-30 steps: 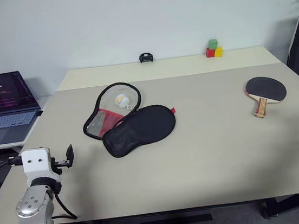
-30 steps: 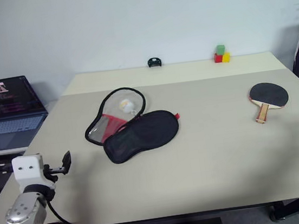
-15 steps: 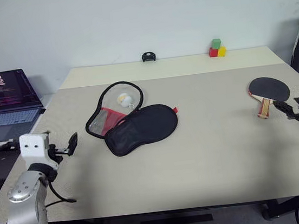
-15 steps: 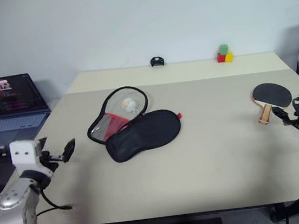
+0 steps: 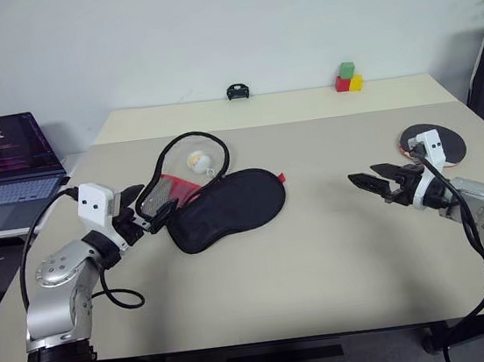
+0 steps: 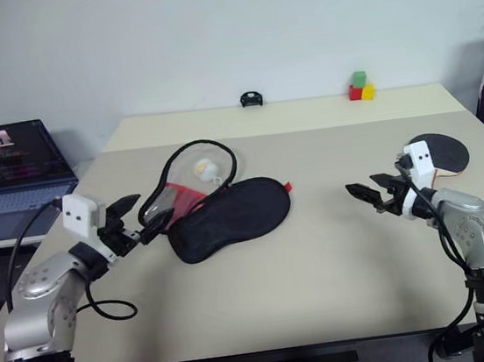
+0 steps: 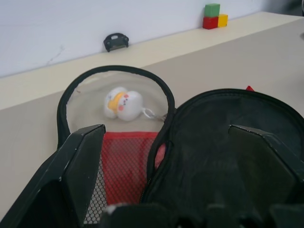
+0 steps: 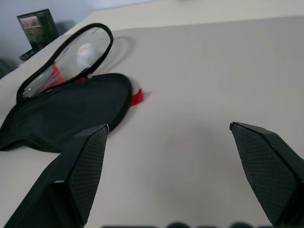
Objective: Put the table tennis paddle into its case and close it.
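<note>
One black fabric zip case [image 5: 225,206] with a red mesh panel lies open. One white-and-yellow ball charm [image 5: 196,161] lies at its twelve o'clock side. One black-faced, wooden-handled table tennis paddle [image 6: 444,152]. Three small blocks [image 5: 346,79]: green, red, yellow. One small black object [image 5: 236,92]. One open laptop [image 5: 6,163]. One beige table [image 5: 321,251].
</note>
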`<state>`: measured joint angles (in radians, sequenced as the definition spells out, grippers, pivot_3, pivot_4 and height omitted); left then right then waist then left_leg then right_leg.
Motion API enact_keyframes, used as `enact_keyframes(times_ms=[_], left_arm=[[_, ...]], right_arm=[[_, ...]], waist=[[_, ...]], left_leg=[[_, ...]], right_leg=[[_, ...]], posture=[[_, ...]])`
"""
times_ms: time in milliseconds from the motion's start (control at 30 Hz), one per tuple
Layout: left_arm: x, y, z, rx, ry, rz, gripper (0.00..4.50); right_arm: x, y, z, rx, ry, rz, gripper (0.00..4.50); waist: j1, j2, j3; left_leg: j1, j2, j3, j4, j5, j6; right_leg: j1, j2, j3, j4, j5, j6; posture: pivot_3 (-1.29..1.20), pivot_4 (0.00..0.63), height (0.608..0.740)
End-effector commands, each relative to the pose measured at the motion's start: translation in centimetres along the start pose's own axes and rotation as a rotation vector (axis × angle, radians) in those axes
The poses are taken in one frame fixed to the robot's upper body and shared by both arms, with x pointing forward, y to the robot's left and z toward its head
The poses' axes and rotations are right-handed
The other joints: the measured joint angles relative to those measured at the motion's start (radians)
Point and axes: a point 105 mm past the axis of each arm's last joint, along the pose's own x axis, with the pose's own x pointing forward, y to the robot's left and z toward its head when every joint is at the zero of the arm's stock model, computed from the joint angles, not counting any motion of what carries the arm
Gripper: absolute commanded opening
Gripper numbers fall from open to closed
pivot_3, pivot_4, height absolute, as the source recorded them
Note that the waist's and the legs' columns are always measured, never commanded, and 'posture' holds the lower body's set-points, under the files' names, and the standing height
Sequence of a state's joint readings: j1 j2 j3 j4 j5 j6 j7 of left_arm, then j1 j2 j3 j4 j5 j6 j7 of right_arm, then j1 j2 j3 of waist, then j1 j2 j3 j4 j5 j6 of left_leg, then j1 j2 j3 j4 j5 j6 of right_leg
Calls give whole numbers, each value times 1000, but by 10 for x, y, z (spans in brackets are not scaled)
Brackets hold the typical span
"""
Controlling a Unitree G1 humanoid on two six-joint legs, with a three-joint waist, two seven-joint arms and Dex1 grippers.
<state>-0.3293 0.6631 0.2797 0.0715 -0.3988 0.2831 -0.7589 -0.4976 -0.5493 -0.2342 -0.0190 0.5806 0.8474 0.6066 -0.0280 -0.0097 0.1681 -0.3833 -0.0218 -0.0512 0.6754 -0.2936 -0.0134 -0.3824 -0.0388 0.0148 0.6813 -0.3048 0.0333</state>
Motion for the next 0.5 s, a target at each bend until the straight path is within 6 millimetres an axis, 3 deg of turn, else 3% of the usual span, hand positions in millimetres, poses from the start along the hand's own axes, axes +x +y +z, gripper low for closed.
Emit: enact_keyframes(times_ms=[33, 233, 500], left_arm=[[5, -9, 21, 28, -19, -156, 4500], [1, -15, 22, 8, 33, -292, 4500], [-4, -8, 24, 13, 36, -273, 4500]], right_arm=[[39, 57, -15, -23, 45, 152, 4477], [73, 89, -31, 11, 149, 218, 4477], [110, 94, -42, -42, 173, 143, 4477]], waist=[[-10, 0, 0], [-8, 0, 0], [-4, 0, 0]], left_leg=[[1, 1, 0, 0, 0, 0], [-3, -1, 1, 1, 0, 0], [-4, -1, 0, 0, 0, 0]], right_leg=[[0, 1, 0, 1, 0, 0], [-5, 0, 1, 2, 1, -1], [-7, 0, 1, 1, 1, -1]], posture=[[0, 150, 740], [0, 150, 740], [0, 150, 740]])
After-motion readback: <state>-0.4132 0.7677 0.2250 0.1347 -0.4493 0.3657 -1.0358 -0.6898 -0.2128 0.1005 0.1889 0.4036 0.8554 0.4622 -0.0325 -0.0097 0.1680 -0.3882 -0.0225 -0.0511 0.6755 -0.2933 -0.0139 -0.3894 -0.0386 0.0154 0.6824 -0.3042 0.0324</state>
